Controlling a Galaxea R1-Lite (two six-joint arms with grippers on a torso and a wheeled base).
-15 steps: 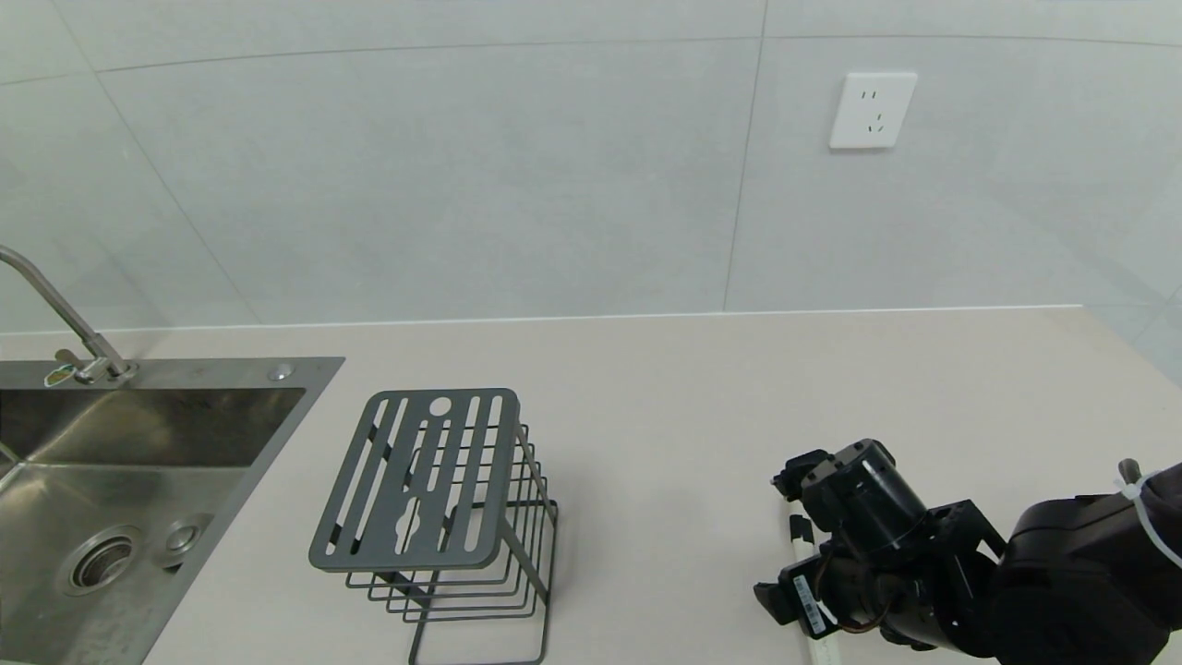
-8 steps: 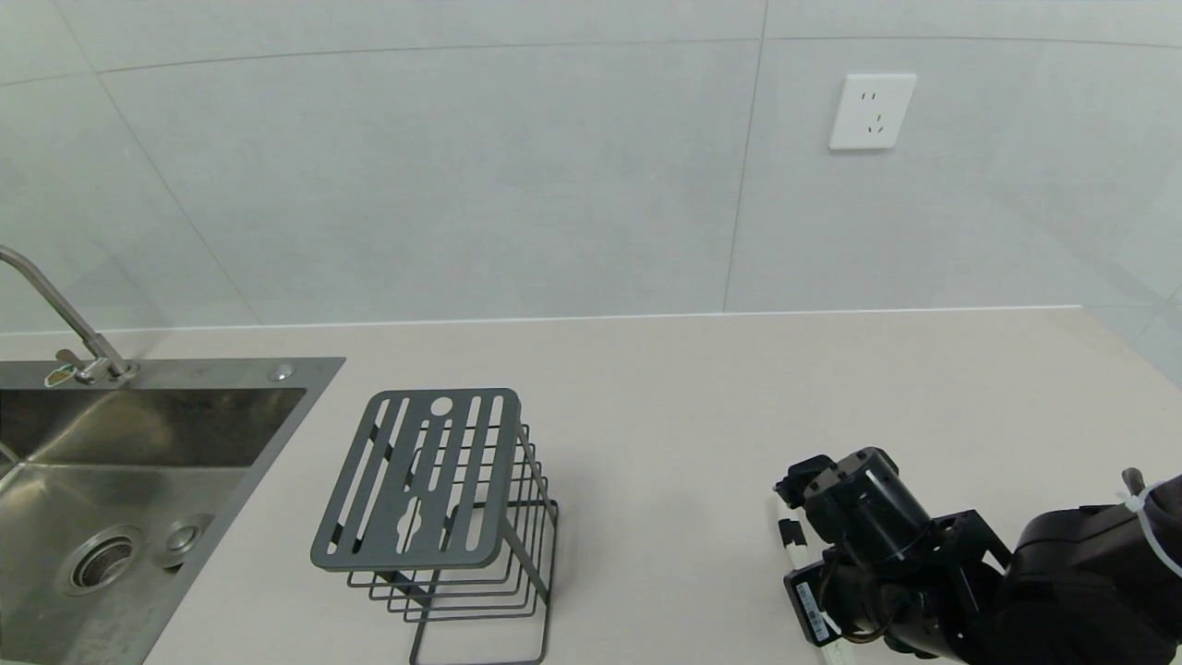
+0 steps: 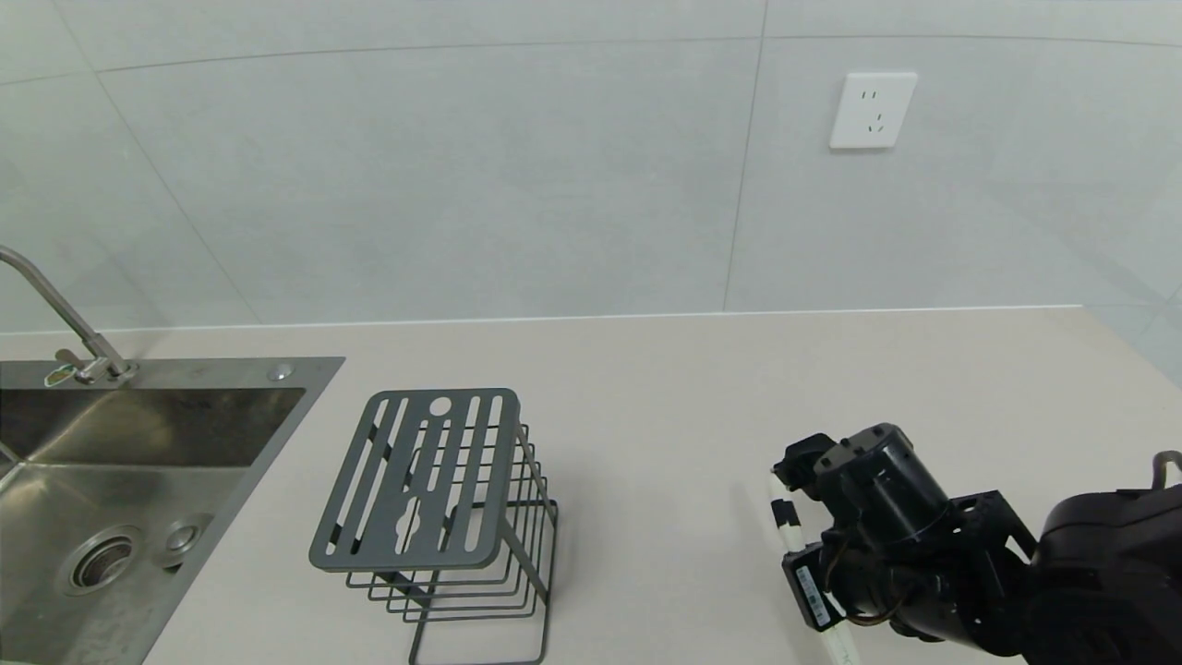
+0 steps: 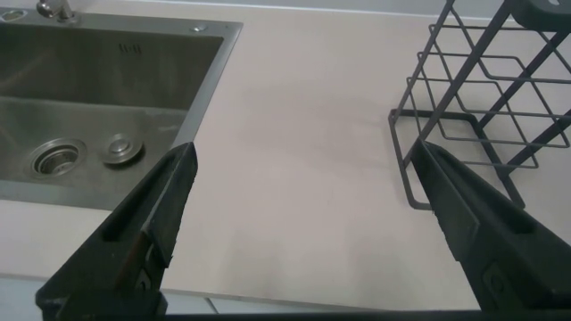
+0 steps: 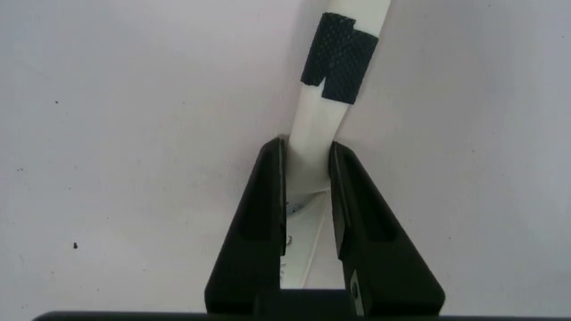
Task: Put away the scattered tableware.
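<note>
1. Looking first at the white utensil (image 3: 788, 531), we saw a slim stick with a black band around it, at the near right of the countertop (image 3: 693, 388).
2. It lay slanted, with the banded end pointing away towards the wall; we could not tell whether it touched the countertop.
3. The right gripper (image 5: 308, 201) was clamped on the white utensil, one finger (image 5: 266, 209) pressed on each side of the shaft, just short of the black band (image 5: 337, 61).
4. In the head view the utensil's near end came out from under the right arm at the lower edge.
5. The dark wire rack (image 3: 416, 480) with its slotted top plate stood well apart from the utensil, towards the left, with bare countertop between them.
6. The left gripper (image 4: 308, 223) hung over the countertop with its fingers (image 4: 134, 241) spread wide and nothing between them.
7. From its wrist view the rack's wire base (image 4: 482, 98) sat to one side and the steel sink (image 4: 223, 53) to the other.
8. The sink's rim (image 3: 138, 379) was set into the countertop at the far left, and its faucet (image 3: 55, 314) rose at the back.
9. A white outlet (image 3: 873, 111) sat on the tiled wall above the right half of the countertop.
</note>
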